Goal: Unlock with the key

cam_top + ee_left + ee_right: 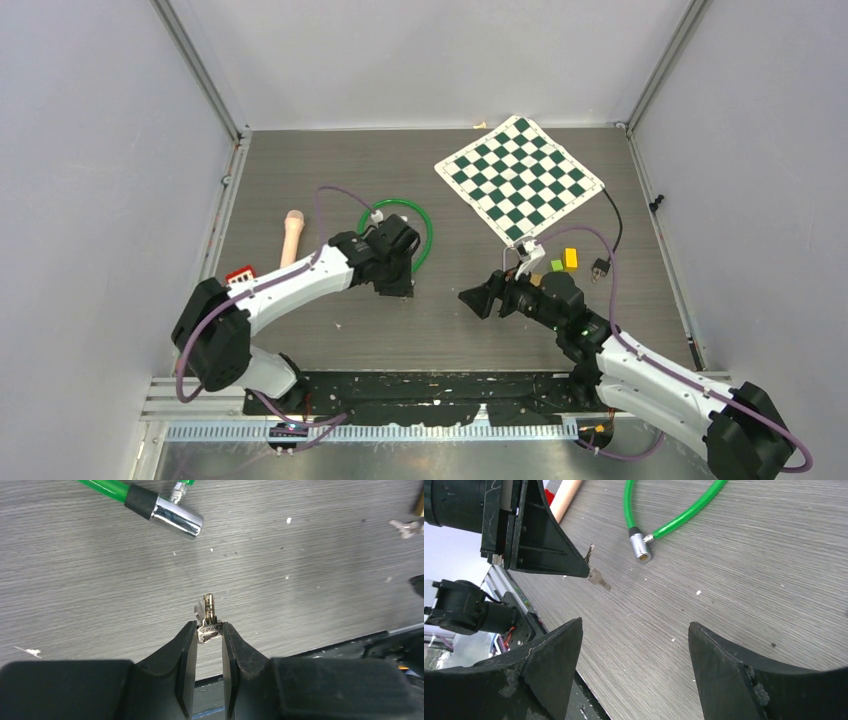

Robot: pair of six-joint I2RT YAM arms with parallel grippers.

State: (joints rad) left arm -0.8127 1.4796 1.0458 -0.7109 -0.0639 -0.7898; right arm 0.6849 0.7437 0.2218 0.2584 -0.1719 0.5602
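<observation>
A small metal key [209, 622] is pinched by its head between my left gripper's [209, 630] fingertips, its blade pointing away, well above the table. The right wrist view shows the same key [596, 577] sticking out beyond the left fingers [549, 545]. A green cable lock [425, 235] lies behind the left gripper [395, 285]; its chrome cylinder head [175, 517] rests on the table, apart from the key, with the keyhole end [640, 547] facing my right camera. My right gripper [634, 625] hangs open and empty over bare table, right of the left one [480, 298].
A green-and-white checkered board [520, 180] lies at the back right. A pale wooden handle [291, 238] and a red object [240, 274] sit left of the left arm. Small yellow [570, 258] and green [556, 265] blocks and a black plug [600, 267] lie beside the right arm.
</observation>
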